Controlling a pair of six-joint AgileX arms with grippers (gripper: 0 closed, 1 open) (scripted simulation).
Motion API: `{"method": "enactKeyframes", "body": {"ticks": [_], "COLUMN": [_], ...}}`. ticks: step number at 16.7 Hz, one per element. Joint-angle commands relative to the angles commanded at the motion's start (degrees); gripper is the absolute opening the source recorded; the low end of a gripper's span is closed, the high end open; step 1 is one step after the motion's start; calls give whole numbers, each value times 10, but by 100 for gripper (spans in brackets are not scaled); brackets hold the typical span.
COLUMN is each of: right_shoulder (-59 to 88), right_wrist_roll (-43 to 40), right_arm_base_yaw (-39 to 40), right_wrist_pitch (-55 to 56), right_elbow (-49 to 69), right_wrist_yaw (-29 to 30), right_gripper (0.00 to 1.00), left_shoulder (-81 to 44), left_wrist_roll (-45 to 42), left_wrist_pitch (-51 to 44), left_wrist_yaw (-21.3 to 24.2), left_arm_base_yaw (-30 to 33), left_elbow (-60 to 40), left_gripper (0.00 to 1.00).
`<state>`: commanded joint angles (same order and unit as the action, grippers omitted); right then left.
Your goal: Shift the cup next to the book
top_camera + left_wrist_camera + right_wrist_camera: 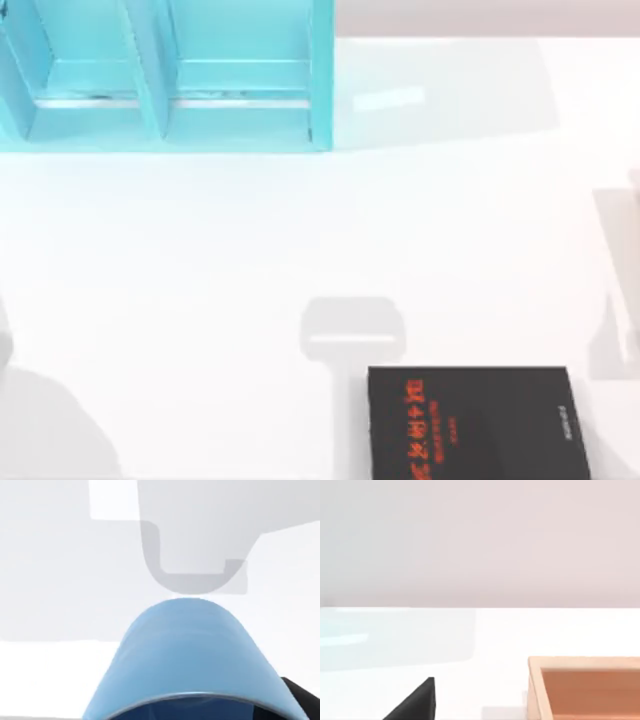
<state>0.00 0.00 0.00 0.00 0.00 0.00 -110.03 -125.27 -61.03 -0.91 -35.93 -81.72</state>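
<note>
A: Left wrist view: cup (192, 655) sits right up against the camera, light-blue wall and rim close in, so it appears to be carried by the left arm's tool. A black finger shows at the lower right, but whether that tool is clamped on the cup can't be told.

B: Cup's place over the tabletop?

A: Can't pin it from the top view. There is a pale shadow (353, 330) on the white tabletop (200, 280), just beyond the book's far left corner. Likely cast by something fixed, not the cup or arm, but that's a guess.

B: Book?

A: Book (470, 425) lies flat at the near edge, right of centre, black cover, red lettering. The right tool's black finger shows in the right wrist view (415, 702), with a wooden tray (585, 687) farther off. Right tool state: cannot tell.

B: Advice for the step?

A: Carry the cup in from the left to beside the book's left edge, then lower it onto bare tabletop, not onto the cover. Keep the cup upright, let go only once the base is seated. The turquoise shelf unit (165, 75) at far left is well apart, no clash.
</note>
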Motion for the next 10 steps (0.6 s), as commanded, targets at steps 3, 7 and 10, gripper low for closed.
{"method": "enactKeyframes", "body": {"ticks": [3,7,10], "right_shoulder": [0,0,0], "right_wrist_roll": [0,0,0], "right_arm_base_yaw": [0,0,0], "right_wrist_pitch": [0,0,0], "right_elbow": [0,0,0], "right_wrist_yaw": [0,0,0], "right_gripper": [100,100,100], "left_shoulder": [-15,-42,-65], "left_wrist_roll": [105,328,543], "left_wrist_pitch": [-1,-9,-21], "left_wrist_yaw": [-16,-42,-56], "left_arm_base_yaw": [58,170,270], "left_elbow": [-31,-80,-113], "left_gripper": [0,0,0]}}
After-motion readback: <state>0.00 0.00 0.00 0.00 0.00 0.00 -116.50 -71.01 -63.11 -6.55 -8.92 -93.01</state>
